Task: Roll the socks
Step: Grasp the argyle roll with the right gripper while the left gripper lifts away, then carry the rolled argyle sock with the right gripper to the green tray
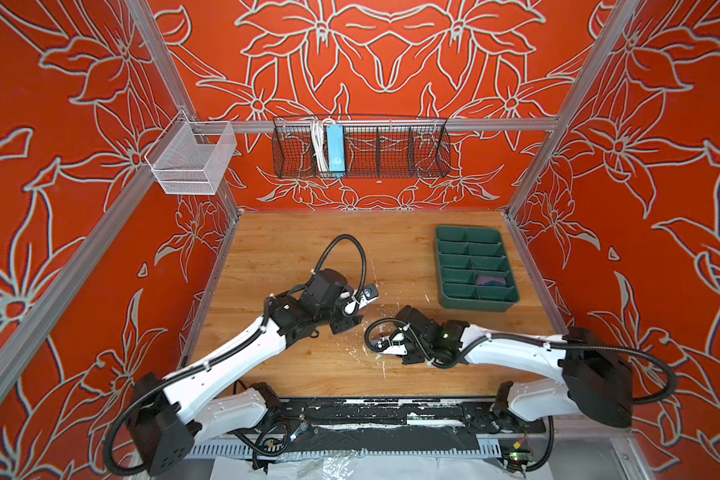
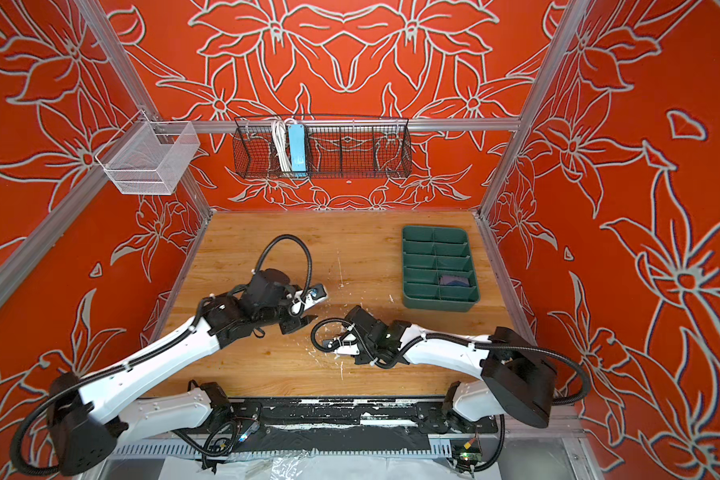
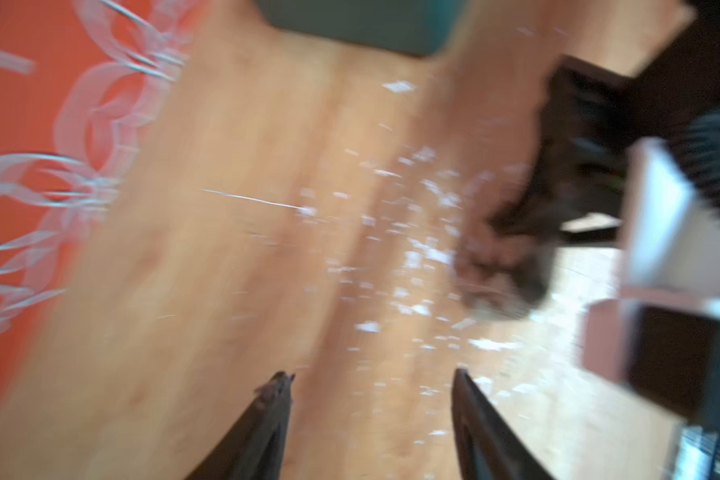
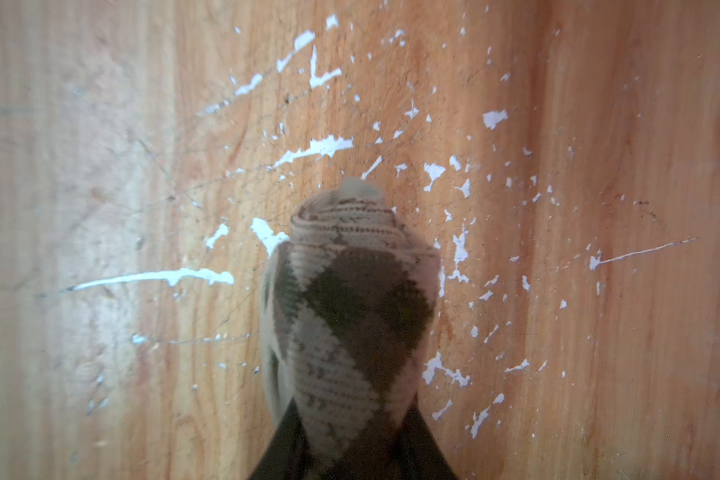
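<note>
Item, right gripper (image 4: 352, 419): we found its fingers closed narrow on the beige sock (image 4: 350, 299), a tight diamond-patterned roll with its coiled end facing away from the wrist. It was held over the table (image 4: 599, 291); whether it touched the wood we could not tell. Item, left gripper (image 3: 371, 374): fingers well apart, nothing between them, near the right one in both top views; its wrist view was smeared. Item, purple sock (image 1: 492, 280): a dark bundle in a right-hand compartment of the green tray (image 1: 474, 305), second from the near end. Hazards, as we judged them: the roll was pinched only at one end, so a slackened grip could let the outer wrap spring loose. The two arms stood close enough to clip each other. A roll set down crooked could catch on a tray divider. Surface: worn wood-grain board, scratched and scattered with white flecks (image 4: 325, 145). Room: orange walls (image 1: 59, 249) with pale flower outlines, aluminium rails, a black wire basket (image 1: 391, 153) holding a blue power strip (image 1: 334, 147), and a white mesh basket (image 1: 192, 162) on the left rail.
</note>
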Tool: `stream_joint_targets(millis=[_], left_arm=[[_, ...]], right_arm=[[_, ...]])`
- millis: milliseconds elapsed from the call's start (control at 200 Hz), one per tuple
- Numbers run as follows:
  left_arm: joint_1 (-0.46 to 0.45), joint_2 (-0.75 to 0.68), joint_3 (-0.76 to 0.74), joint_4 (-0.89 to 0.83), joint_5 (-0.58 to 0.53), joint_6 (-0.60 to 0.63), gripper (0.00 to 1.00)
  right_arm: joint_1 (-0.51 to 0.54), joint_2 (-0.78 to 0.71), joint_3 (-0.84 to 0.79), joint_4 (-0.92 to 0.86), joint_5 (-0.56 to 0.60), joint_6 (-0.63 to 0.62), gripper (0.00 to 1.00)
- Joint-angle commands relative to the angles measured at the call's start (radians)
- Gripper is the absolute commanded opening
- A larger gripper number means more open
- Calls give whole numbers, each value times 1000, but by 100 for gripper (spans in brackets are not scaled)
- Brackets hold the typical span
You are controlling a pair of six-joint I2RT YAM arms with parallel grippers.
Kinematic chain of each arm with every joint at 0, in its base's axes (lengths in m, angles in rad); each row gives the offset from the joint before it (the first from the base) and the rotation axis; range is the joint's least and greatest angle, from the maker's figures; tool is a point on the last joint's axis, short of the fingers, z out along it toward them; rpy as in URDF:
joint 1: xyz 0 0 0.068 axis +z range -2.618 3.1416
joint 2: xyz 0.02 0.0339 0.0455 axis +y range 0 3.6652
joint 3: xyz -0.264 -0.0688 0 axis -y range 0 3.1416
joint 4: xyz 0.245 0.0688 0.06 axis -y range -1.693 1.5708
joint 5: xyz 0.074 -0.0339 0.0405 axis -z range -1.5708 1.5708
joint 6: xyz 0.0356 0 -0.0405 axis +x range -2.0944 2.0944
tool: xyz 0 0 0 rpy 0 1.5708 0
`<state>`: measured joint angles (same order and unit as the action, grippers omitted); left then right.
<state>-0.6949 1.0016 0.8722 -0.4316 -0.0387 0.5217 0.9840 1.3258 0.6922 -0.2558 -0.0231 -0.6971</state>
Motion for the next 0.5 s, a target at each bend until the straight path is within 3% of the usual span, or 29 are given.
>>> stream_joint_targets(millis=[0, 245, 340, 495], left_arm=[[-3, -135, -45, 123, -201, -65, 66], [-3, -290, -90, 87, -199, -62, 75], [-3, -305, -93, 70, -193, -55, 75], [-3, -326, -108, 59, -182, -30, 77]], right_arm=[[-44, -83, 13, -40, -92, 20, 0], [-210, -201, 81, -80, -116, 37, 0], [-297, -223, 113, -61, -47, 34, 0], [-441, -184, 202, -18, 161, -15, 0]])
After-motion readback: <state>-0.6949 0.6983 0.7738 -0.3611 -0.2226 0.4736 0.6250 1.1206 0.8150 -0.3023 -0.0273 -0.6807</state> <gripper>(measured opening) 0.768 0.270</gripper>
